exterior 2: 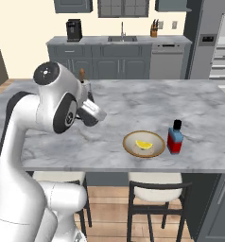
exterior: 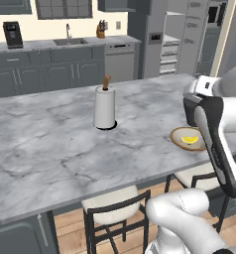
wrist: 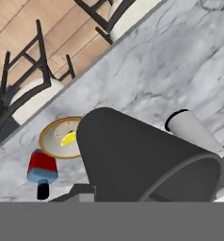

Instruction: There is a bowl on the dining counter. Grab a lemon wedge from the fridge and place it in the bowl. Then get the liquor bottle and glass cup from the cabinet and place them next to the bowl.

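Hand view puts the glass cup (wrist: 147, 157) right under the lens: a dark grey tumbler, tapered and plain, clenched in the end effector (wrist: 85, 194) — the grip itself sits low in the picture, mostly behind the cup. We judge the cup light and stiff, smooth enough to slip and likely breakable, so its straight side wall is the place to hold it, and a gentle set-down on the marble seems wise.

On the dining worktop (exterior 2: 133, 104) the tan bowl (exterior 2: 143, 144) sits near the front edge with the lemon wedge (exterior 2: 143, 144) already inside it. Just beside the bowl stands the liquor bottle (exterior 2: 175, 138), blue above, red below, black cap on top; from here we cannot tell whether the two touch. That leaves the cup as the last piece to place next to the bowl.

Around them: a white paper-towel roll (exterior: 104, 107) on its stand further back on the worktop, well apart from the bowl, and chairs (exterior 2: 154, 196) tucked under the near edge. In the left base view the robot's own arm partly covers the bowl, and in the right base view the fridge (exterior 2: 204, 40) rises behind the worktop, its shelves showing.

We see the bottle as the main obstacle — a careless approach could tip it, so the bowl's free side looks safer.
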{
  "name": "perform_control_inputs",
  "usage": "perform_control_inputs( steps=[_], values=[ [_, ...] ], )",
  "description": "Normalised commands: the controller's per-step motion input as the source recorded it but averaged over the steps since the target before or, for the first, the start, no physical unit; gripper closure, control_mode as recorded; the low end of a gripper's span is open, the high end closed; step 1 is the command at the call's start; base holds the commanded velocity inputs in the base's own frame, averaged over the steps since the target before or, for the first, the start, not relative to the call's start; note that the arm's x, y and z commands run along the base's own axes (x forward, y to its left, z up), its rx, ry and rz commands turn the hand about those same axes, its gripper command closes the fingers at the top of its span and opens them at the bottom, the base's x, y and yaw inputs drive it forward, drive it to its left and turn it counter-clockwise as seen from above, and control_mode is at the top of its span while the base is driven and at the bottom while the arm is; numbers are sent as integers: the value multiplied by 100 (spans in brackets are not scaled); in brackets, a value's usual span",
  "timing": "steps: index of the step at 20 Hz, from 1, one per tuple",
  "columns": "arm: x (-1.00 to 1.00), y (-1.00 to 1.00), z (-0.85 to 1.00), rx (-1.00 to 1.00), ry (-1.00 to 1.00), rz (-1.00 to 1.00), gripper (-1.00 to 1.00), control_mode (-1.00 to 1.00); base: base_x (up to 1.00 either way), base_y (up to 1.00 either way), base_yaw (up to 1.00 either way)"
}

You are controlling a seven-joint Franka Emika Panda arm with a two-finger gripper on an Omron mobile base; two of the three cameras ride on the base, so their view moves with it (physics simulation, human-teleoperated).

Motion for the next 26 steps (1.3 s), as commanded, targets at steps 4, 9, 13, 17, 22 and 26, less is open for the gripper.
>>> perform_control_inputs(
  steps=[4,9,13,17,22,26],
  values=[
    [26,41,-73,-18,27,6,100,-100,0,0,0],
    [33,27,-71,-9,20,13,100,-100,0,0,0],
    [47,16,-54,1,8,20,100,-100,0,0,0],
    [48,6,-53,9,0,31,100,-100,0,0,0],
    [11,0,-35,0,-1,10,100,-100,0,0,0],
    [15,-2,-29,0,0,1,100,-100,0,0,0]
  ],
)
